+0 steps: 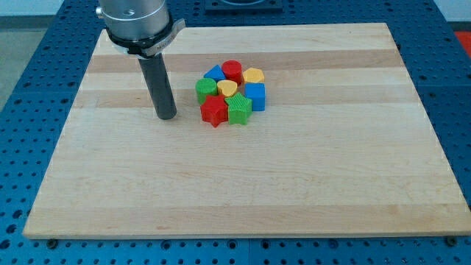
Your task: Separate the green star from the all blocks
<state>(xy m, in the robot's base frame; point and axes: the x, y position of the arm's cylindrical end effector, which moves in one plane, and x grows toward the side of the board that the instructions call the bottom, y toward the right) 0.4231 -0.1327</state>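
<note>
The green star [240, 109] lies at the bottom right of a tight cluster of blocks near the middle of the wooden board [243, 184]. It touches the red star [214, 111] on its left and the blue cube [255, 96] on its upper right. Above them sit a yellow heart [227, 88], a green block [206, 90], a blue block [214, 73], a red cylinder [232, 70] and a yellow block [253, 75]. My tip [167, 116] rests on the board to the view's left of the cluster, apart from the red star.
The board lies on a blue perforated table [37, 88] that shows around all its edges. The arm's grey mount [136, 22] hangs over the board's top left.
</note>
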